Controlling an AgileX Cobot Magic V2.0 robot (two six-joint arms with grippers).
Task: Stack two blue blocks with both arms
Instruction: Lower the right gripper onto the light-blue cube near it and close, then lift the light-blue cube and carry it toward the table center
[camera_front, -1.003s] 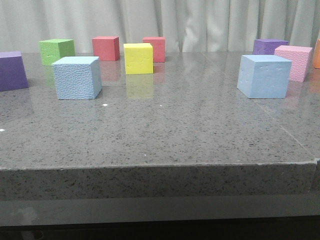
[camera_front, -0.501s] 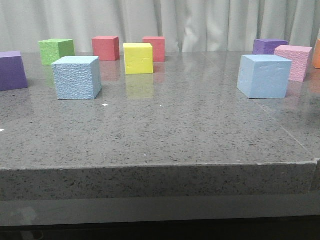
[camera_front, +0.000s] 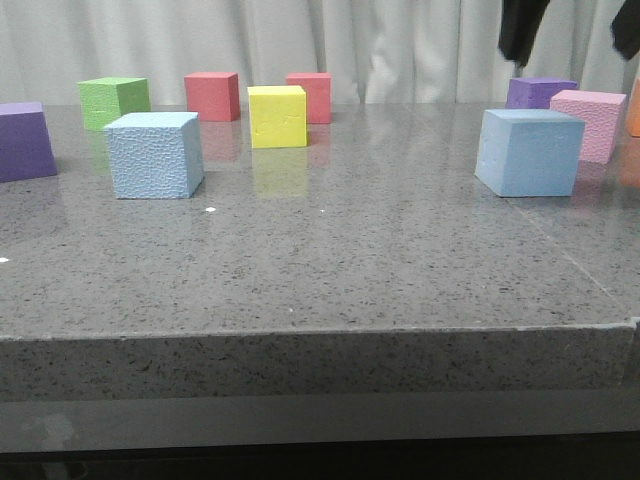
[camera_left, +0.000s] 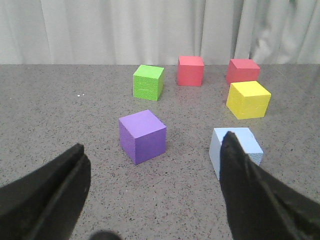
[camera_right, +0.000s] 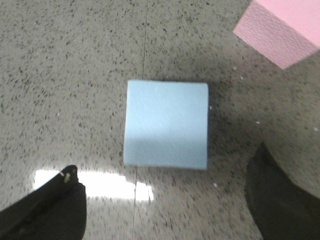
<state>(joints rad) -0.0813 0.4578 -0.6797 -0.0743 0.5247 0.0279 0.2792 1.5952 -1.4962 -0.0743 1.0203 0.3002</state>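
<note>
Grey speckled stone table (camera_front: 330, 270): we see it carrying every cube, polished enough to mirror them.
Pale curtain (camera_front: 400, 45): we see it hanging behind the table's far edge.
Right blue block (camera_front: 529, 151): we find it flat on the table, right under the right gripper; in the right wrist view the same block (camera_right: 166, 123) lies between the two dark fingers and ahead of them, touching neither.
Left blue block (camera_front: 154, 155): we see it upright on the table, well apart from the right gripper; in the left wrist view it (camera_left: 235, 150) sits just behind one finger of the left gripper, partly hidden by it.
Right gripper (camera_front: 575, 30): we see two dark tips at the top of the front view, above the right blue block; in its wrist view the gripper (camera_right: 165, 200) has its fingers spread wide, holding nothing.
Left gripper (camera_left: 155, 195): we see it only in its own wrist view, fingers set wide apart, empty.
Purple cube (camera_left: 142, 136): we see it ahead of the left gripper, between the lines of its fingers.
Pink cube (camera_right: 280, 30): we see it beyond the right blue block, off to one side of the right gripper.
Yellow cube (camera_front: 277, 116), green cube (camera_front: 114, 101), two red cubes (camera_front: 212, 96): we see them farther ahead of the left gripper, near the curtain.
</note>
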